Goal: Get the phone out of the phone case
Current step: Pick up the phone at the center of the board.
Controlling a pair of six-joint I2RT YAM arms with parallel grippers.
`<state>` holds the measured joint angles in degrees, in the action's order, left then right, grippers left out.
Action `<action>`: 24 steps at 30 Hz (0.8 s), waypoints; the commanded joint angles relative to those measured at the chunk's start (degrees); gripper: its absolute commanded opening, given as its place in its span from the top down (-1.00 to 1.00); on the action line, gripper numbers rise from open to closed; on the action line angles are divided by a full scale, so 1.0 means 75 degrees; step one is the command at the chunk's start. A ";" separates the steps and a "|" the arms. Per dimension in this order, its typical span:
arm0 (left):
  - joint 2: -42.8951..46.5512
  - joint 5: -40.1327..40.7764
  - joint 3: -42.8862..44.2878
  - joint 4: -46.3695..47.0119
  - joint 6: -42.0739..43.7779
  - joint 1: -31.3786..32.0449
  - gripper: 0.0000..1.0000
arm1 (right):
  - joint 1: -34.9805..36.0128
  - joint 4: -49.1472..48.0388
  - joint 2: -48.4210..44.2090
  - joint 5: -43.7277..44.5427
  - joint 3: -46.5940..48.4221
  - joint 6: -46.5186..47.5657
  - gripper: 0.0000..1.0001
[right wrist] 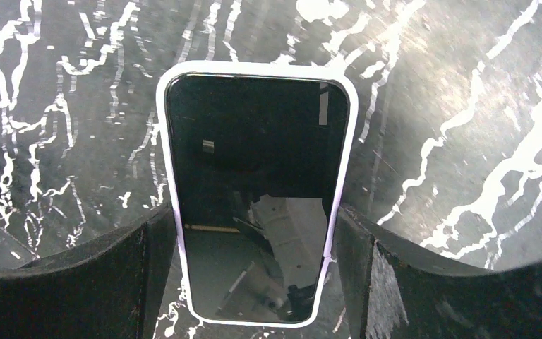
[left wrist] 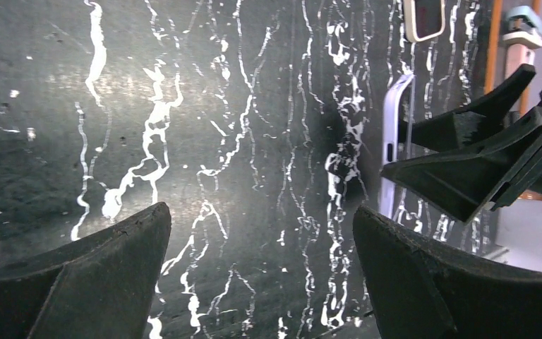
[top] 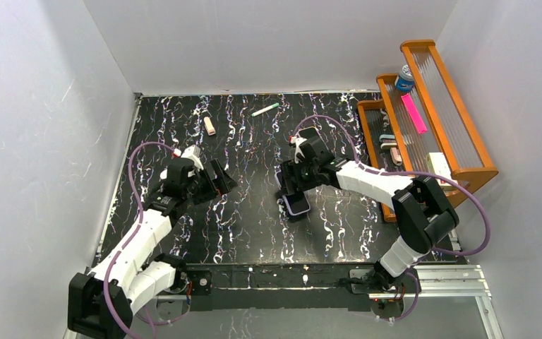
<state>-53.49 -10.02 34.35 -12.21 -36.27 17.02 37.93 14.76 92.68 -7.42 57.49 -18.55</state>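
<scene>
The phone (right wrist: 254, 141), dark screen up, sits inside a pale lilac phone case (right wrist: 161, 127) held tilted above the black marbled table, just right of centre (top: 298, 205). My right gripper (right wrist: 254, 219) straddles its near half, and both fingers press against the case's long sides. From the left wrist view the case shows edge-on as a pale strip (left wrist: 392, 141), with the right gripper's black fingers (left wrist: 466, 169) beside it. My left gripper (left wrist: 261, 219) hovers over bare table left of centre (top: 226, 185), jaws wide apart and empty.
An orange wooden stepped rack (top: 466, 134) along the right wall holds a blue-capped bottle (top: 404, 78), a pink strip (top: 414, 113) and small items. A green-white pen (top: 265, 109) and a pinkish tube (top: 210, 126) lie at the back. White walls enclose the table.
</scene>
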 commanded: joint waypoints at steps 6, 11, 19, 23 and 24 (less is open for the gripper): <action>-0.0597 -0.1064 0.0224 0.1063 -0.1062 0.0166 -0.96 | 0.0570 -0.1891 -0.0622 -0.0823 -0.0072 0.0952 0.97; -0.1056 -0.1265 0.0477 0.1442 -0.1362 0.0320 -0.92 | 0.0668 -0.2239 -0.0669 -0.1329 -0.0005 0.1132 0.97; -0.1914 -0.1650 0.0804 0.2191 -0.1782 0.0664 -0.78 | 0.0802 -0.2120 -0.0627 -0.1602 0.0315 0.1354 0.97; -0.2311 -0.1744 0.0902 0.2490 -0.1950 0.0858 -0.61 | 0.0832 -0.2101 -0.0688 -0.1686 0.0447 0.1383 0.97; -0.2370 -0.1740 0.0888 0.2589 -0.2015 0.0897 -0.53 | 0.0844 -0.2123 -0.0711 -0.1684 0.0476 0.1380 0.97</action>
<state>-69.97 -21.06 39.16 3.97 -49.41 22.48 43.81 2.98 90.85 -17.78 57.21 -9.15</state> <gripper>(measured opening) 0.818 0.827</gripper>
